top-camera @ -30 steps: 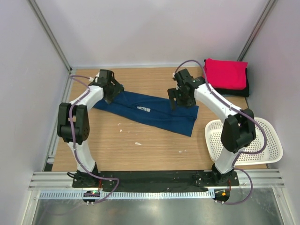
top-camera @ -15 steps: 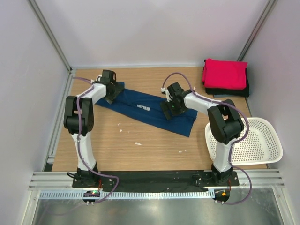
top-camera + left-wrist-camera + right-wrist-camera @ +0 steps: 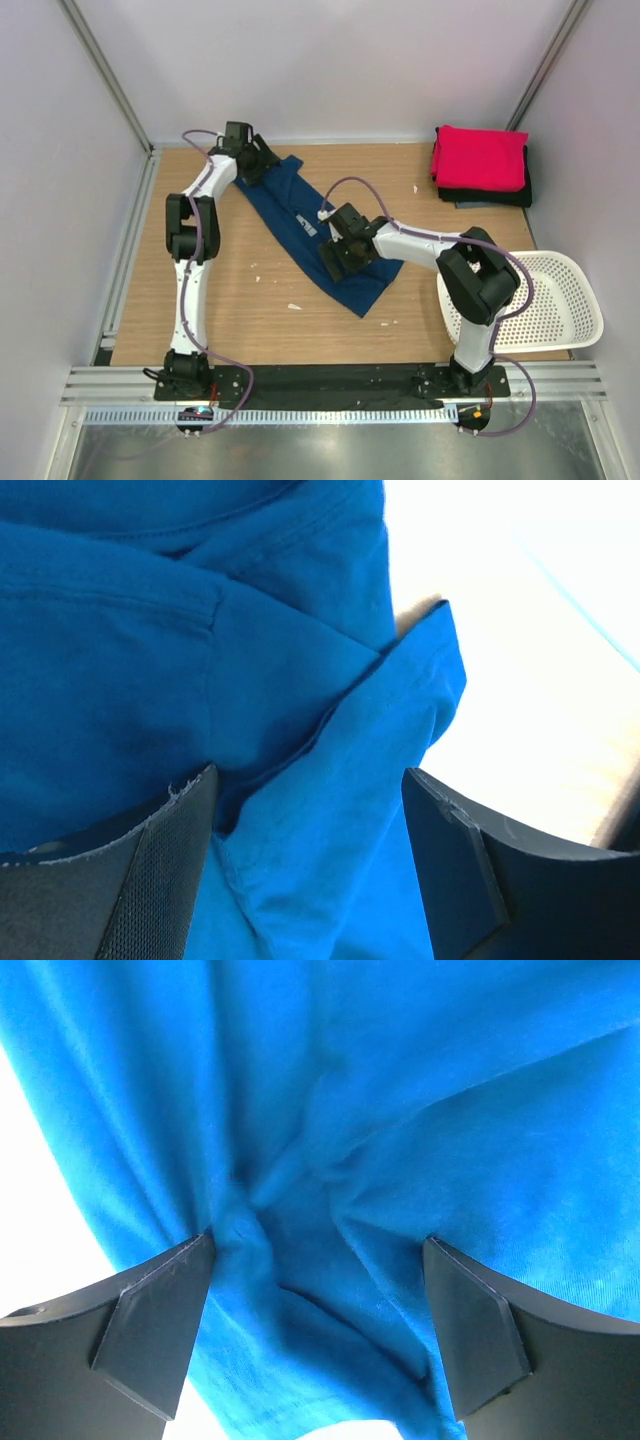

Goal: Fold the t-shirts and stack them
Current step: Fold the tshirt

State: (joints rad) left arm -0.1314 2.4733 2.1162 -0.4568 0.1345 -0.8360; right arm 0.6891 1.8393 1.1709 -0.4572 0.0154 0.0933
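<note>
The t-shirt stretched between the two pairs of fingers is navy blue, with a small pale square print near the right fingers. Close up, the cloth looks plain bright blue between the dark grey left fingers and likewise between the dark grey right fingers. Well off to the right of the right fingers are a pink-red t-shirt and a black t-shirt. The basket is white, dotted with holes. The worktop is light wood grain.
</note>
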